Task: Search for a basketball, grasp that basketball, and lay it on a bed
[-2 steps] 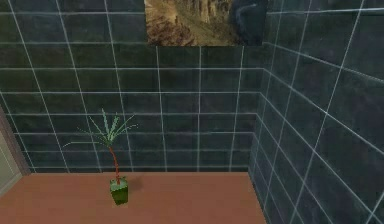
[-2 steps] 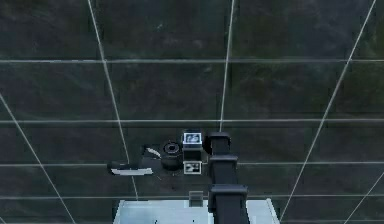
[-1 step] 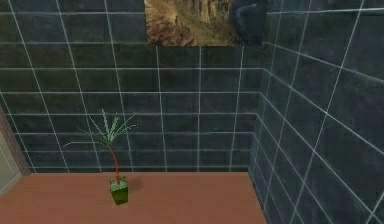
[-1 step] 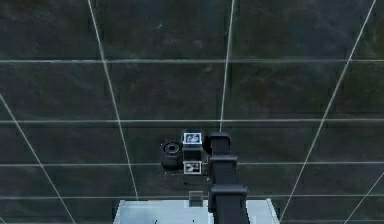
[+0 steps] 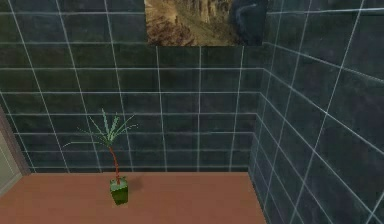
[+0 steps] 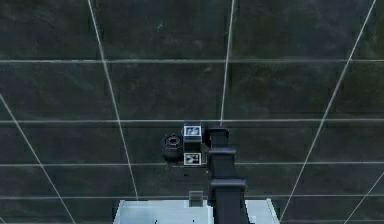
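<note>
Arm side view: fingers (image 6: pixel 171 147) are hovering before the dark tiled wall (image 6: pixel 100 90), holding nothing; in the forward view, a potted plant (image 5: pixel 117 152) is standing near that wall.

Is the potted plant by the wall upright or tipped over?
Upright: the potted plant rests on its pot's base on the floor, with its stem rising above.

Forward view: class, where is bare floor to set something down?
The floor is bare between the plant and the wall on the view's right; a narrower patch lies left of the plant. Crowded only at the plant.
</note>
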Controlling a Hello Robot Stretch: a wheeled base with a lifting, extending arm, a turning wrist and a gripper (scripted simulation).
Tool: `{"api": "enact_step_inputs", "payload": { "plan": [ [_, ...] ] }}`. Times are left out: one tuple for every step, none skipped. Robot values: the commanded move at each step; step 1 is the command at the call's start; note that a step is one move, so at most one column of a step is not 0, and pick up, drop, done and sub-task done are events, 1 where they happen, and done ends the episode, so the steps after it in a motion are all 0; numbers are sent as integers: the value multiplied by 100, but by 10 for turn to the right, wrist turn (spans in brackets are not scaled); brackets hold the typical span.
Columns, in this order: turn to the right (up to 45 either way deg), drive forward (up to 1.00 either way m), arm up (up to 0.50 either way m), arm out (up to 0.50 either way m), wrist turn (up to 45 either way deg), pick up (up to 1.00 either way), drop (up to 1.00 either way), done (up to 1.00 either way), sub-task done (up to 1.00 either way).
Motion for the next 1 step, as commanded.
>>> {"api": "enact_step_inputs", "payload": {
  "plan": [
    [0,0,0,0,60,0,0,0,0]
  ]
}}
